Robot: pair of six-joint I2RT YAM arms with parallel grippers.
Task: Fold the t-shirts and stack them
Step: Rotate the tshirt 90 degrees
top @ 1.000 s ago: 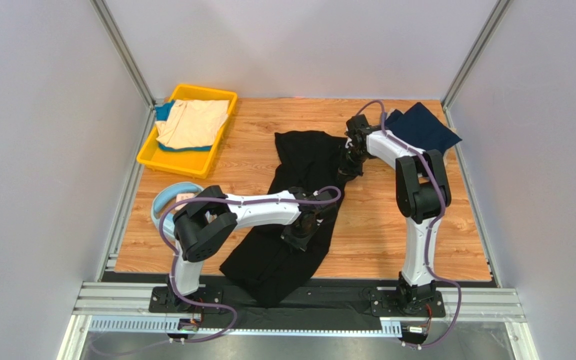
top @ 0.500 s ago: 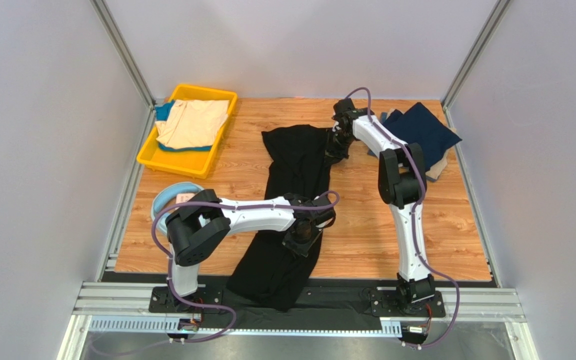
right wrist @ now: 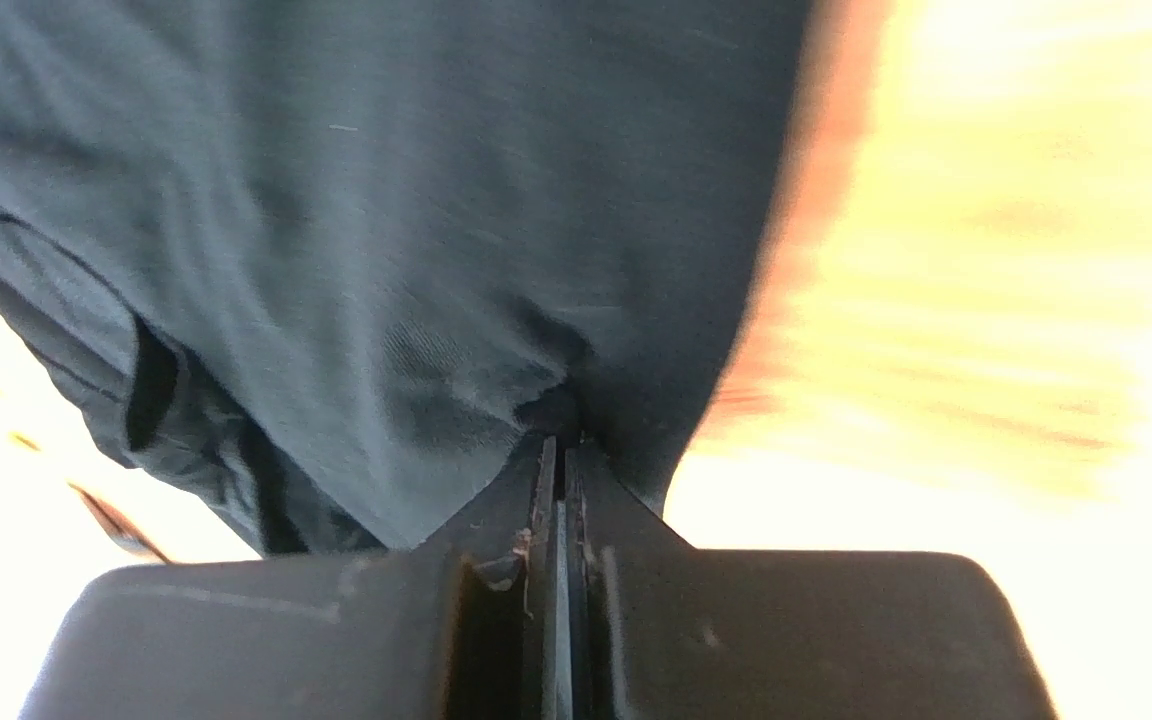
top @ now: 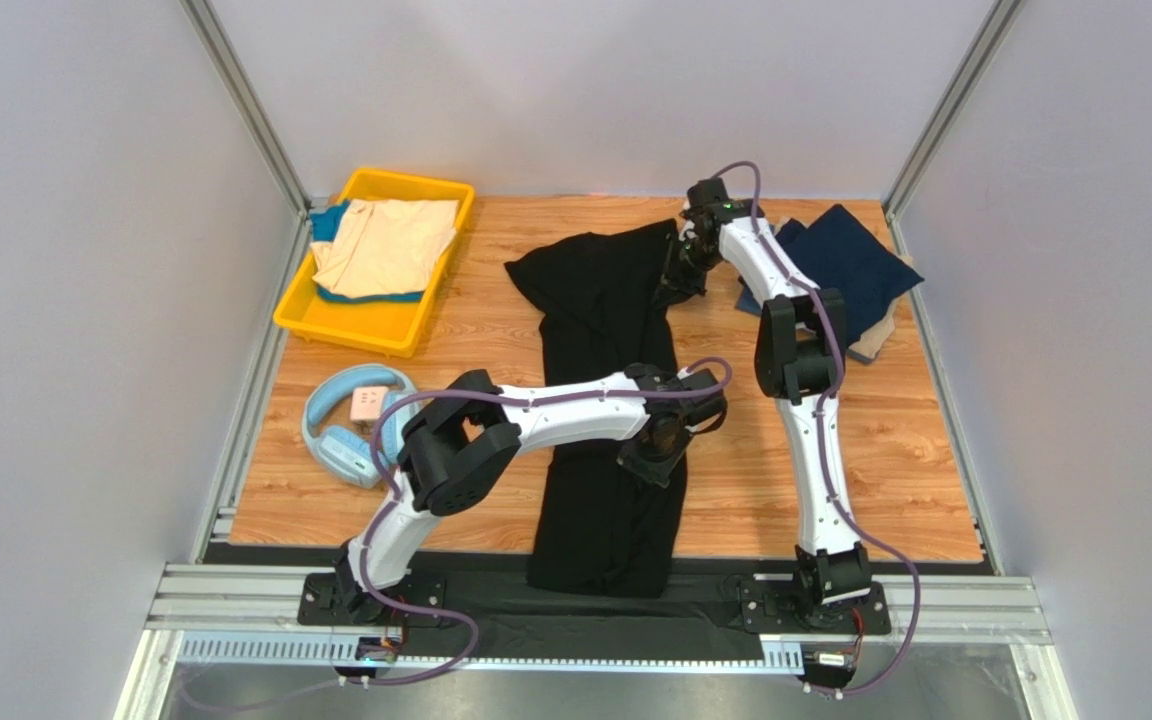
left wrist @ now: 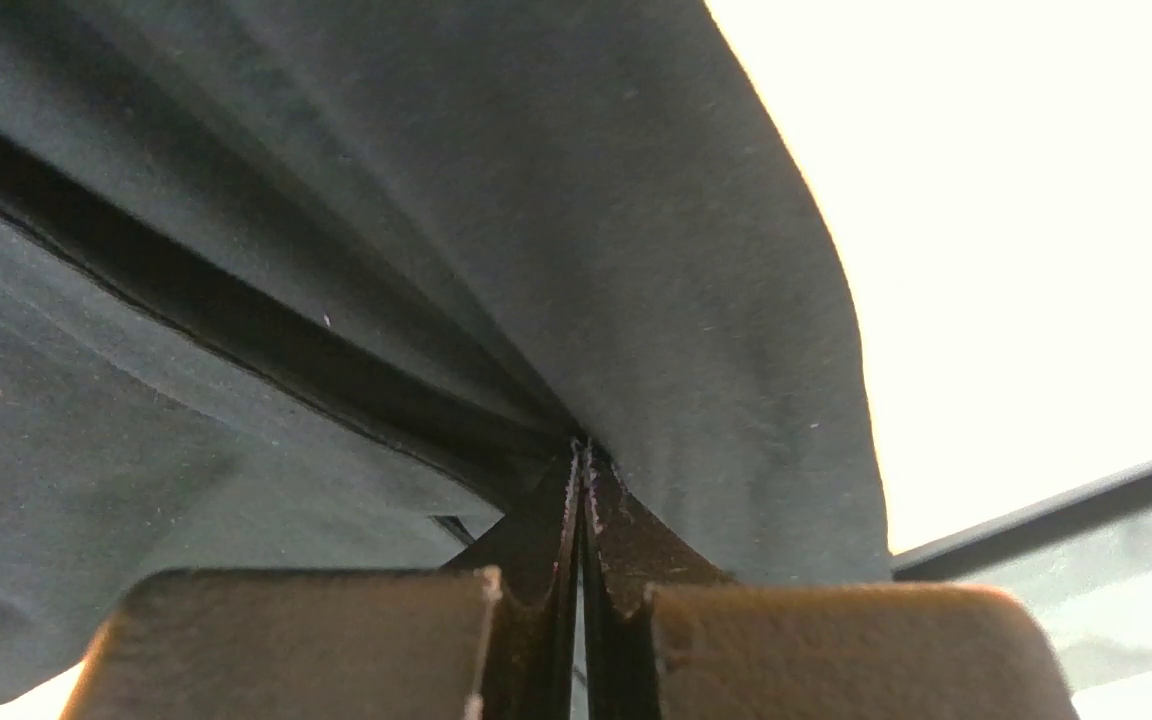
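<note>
I see overhead view evenly lit, sharp, soft shadows. Wrist views blown white around black t-shirt (left wrist: 387, 225); right one blurred.

Left arm (top: 537, 408), lower centre of the top view: white tubular links, bulky black joint housings, black wrist. Right arm (top: 820, 450), right of centre: same build, white links between black joints. Purple cable (top: 567, 393) runs along each arm, looping slack at the joints, trailing down to the black base plates (top: 823, 608) near the bottom edge. Left fingers (left wrist: 545, 540), bottom centre of the wrist view: thin black wedges between two dull tan-grey blocks, rough-faced. Right fingers (right wrist: 537, 510), bottom centre: black wedges too, set in dark grey blocks; faint pale scratch on the left block.
</note>
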